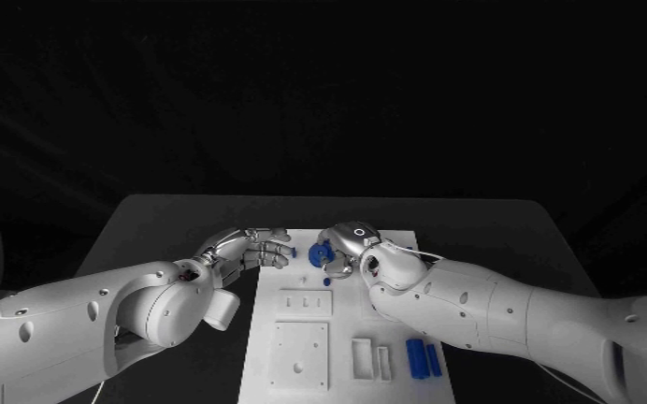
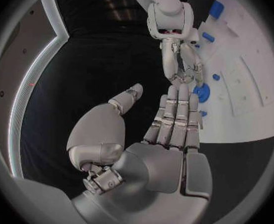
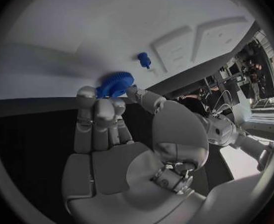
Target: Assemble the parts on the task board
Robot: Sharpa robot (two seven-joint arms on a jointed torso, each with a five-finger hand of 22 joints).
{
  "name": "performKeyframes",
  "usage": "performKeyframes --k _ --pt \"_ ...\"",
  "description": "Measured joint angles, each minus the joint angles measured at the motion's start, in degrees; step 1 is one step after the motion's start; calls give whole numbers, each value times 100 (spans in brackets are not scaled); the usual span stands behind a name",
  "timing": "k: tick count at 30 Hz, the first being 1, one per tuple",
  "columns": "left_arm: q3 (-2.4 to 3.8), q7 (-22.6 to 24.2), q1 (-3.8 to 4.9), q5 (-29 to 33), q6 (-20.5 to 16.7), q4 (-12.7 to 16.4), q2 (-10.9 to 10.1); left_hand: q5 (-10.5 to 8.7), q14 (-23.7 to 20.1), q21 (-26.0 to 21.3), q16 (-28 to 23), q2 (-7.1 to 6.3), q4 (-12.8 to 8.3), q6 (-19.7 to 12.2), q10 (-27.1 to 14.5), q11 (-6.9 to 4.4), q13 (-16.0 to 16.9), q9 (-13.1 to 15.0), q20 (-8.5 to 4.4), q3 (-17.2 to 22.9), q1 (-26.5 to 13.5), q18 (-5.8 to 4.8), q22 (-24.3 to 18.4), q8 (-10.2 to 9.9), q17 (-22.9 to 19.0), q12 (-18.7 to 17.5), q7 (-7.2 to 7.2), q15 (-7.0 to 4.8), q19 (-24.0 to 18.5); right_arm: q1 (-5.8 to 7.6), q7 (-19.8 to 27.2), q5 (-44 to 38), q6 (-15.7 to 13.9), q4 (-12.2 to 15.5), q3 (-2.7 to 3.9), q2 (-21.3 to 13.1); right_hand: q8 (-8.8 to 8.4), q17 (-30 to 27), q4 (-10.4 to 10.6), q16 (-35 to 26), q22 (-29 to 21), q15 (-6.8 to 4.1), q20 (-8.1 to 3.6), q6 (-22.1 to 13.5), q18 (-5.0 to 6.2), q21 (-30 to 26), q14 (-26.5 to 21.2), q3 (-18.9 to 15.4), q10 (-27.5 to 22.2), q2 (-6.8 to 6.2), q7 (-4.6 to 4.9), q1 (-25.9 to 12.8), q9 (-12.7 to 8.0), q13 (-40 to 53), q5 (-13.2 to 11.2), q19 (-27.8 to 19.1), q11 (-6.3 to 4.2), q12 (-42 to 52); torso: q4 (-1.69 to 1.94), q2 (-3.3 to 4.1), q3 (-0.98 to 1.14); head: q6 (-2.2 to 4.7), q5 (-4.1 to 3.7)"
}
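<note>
The right hand (image 1: pixel 353 247) pinches a blue gear (image 1: pixel 320 254) between thumb and fingers, over the far end of the white board (image 1: pixel 304 353) on the desk (image 1: pixel 162 212). The left hand (image 1: pixel 247 252) is beside it at the board's far left corner, holding nothing, fingers straight, their tips near the gear. A small blue peg (image 1: pixel 328 281) stands in the board just beside the gear, and two blue bars (image 1: pixel 424 358) lie at the board's near right edge.

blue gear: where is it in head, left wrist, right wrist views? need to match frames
Head view: blue gear at the task board's far edge, between both hands' fingertips.
Left wrist view: gear just past the left hand's fingertips.
Right wrist view: gear at the right hand's fingertips.
Shared landmark: small blue peg beside it.
</note>
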Motion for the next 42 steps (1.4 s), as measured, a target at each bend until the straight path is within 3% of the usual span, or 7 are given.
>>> performKeyframes --k 7,20,24,29,35,38,42 --pt "0 -3 1 1 0 2 -12 0 0 0 0 0 0 0 0 0 0 0 0 0 0 0 0 0 -5 0 0 0 0 -2 61 102 -9 40 -3 -122 98 12 -26 0 0 0 -10 0 1 22 0 26 0 -7 -1 -54 33 -6 65 30 0 -1 -4 0 0 5 0" --pt "0 -7 -1 3 -2 12 -43 0 0 0 0 23 0 0 0 0 0 4 0 0 23 0 1 0 -4 0 0 0 0 -30 -9 230 18 209 9 -386 79 18 -65 0 -1 -1 -31 14 1 22 0 65 1 -8 11 -98 25 -11 89 8 -1 21 -5 2 3 4 12" --pt "0 -7 0 3 -2 13 -59 0 0 0 0 23 0 0 0 0 0 4 0 0 23 0 1 0 -4 0 0 0 0 -31 19 313 -110 355 86 -537 79 24 -65 0 -1 -1 -31 29 1 22 0 64 1 -8 18 -98 35 -15 88 8 -1 21 -7 2 4 14 9" --pt "0 -8 1 4 -4 21 -84 0 0 0 0 23 0 0 0 0 0 4 0 0 23 0 1 0 -4 0 0 0 0 -8 253 638 -379 577 288 -810 118 32 -124 -1 -1 17 -53 56 0 21 -17 99 0 -64 31 -117 46 -25 36 32 0 20 -12 2 7 31 13" --pt "0 -8 1 4 -4 -2 -95 0 0 0 0 23 -18 21 0 0 0 6 0 -6 23 0 1 0 -4 0 21 0 0 141 750 1243 -485 822 491 -1223 188 39 -323 -1 -1 97 -60 66 -10 45 4 -52 -21 -213 27 86 69 -31 -77 39 82 60 -18 1 10 60 2" --pt "0 -7 0 4 -4 -31 -100 0 0 0 0 23 -47 21 0 0 4 11 0 -1 23 0 1 0 -4 0 21 0 0 174 955 1484 -478 860 533 -1402 201 39 -446 -1 -1 97 -60 96 -11 52 4 -175 -21 -235 20 227 77 -32 -242 39 83 60 -22 -2 13 68 -3" --pt "0 -5 -1 4 -4 -107 -101 0 0 0 0 15 -81 41 0 0 6 11 0 2 76 0 2 0 -3 0 1 0 0 179 1248 1805 -426 874 573 -1700 230 39 -538 -1 -1 97 -60 109 -13 52 4 -349 -32 -357 17 479 76 -49 -602 39 94 60 -40 -10 26 70 -8"
